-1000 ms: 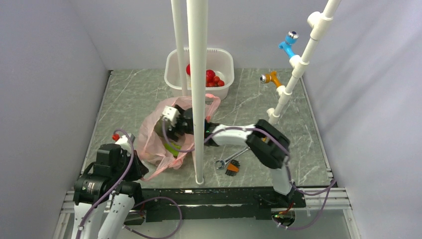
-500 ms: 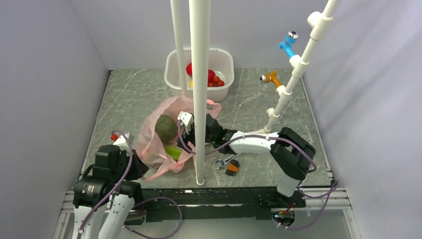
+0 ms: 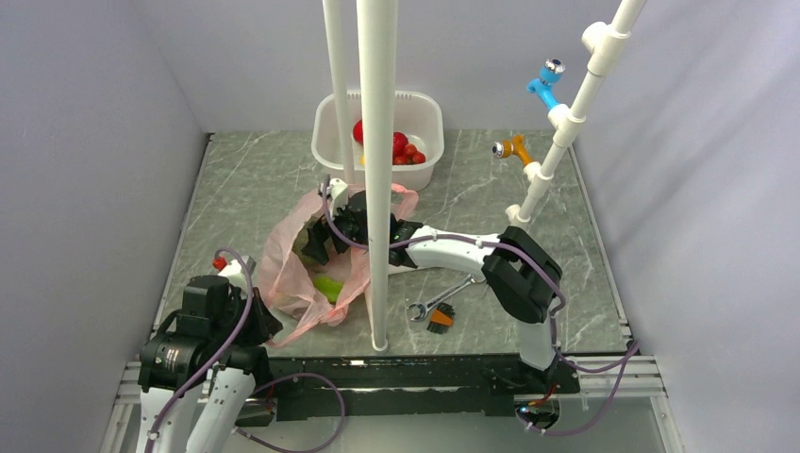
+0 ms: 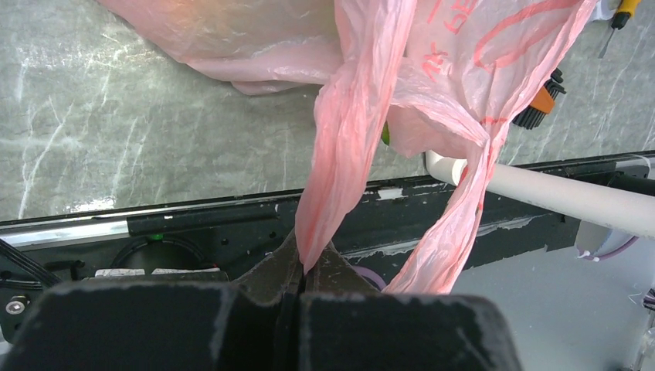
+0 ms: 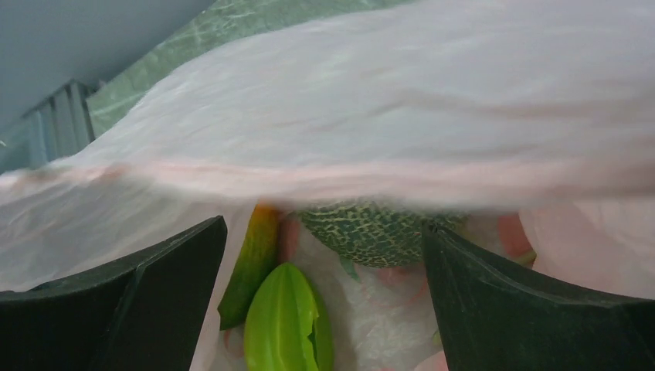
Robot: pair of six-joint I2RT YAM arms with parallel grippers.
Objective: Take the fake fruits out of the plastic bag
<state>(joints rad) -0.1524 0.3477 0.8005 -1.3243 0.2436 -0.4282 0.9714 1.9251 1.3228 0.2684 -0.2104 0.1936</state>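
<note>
The pink plastic bag (image 3: pixel 288 269) lies left of centre, its mouth open toward the right arm. My right gripper (image 3: pixel 314 243) is open inside the mouth; in the right wrist view (image 5: pixel 324 309) its jaws stand wide apart and hold nothing. Between them lie a dull-green netted ball (image 5: pixel 378 228), a bright green piece (image 5: pixel 284 325) and a darker green elongated piece (image 5: pixel 251 259). Bag film (image 5: pixel 371 139) covers the upper part of that view. The bright green piece also shows from above (image 3: pixel 328 285). My left gripper (image 4: pixel 303 267) is shut on a twisted bag handle (image 4: pixel 347 139) at the near edge.
A white tub (image 3: pixel 325 142) at the back holds red fruits (image 3: pixel 404 146). A wrench and an orange-handled tool (image 3: pixel 436 311) lie right of the bag. Two white poles (image 3: pixel 375 179) rise by the bag. A white pipe stand (image 3: pixel 557 132) with pegs is at right.
My right gripper drew back to the right, baring the green ball, then moved left again into the bag mouth and now covers it. The left gripper kept its hold.
</note>
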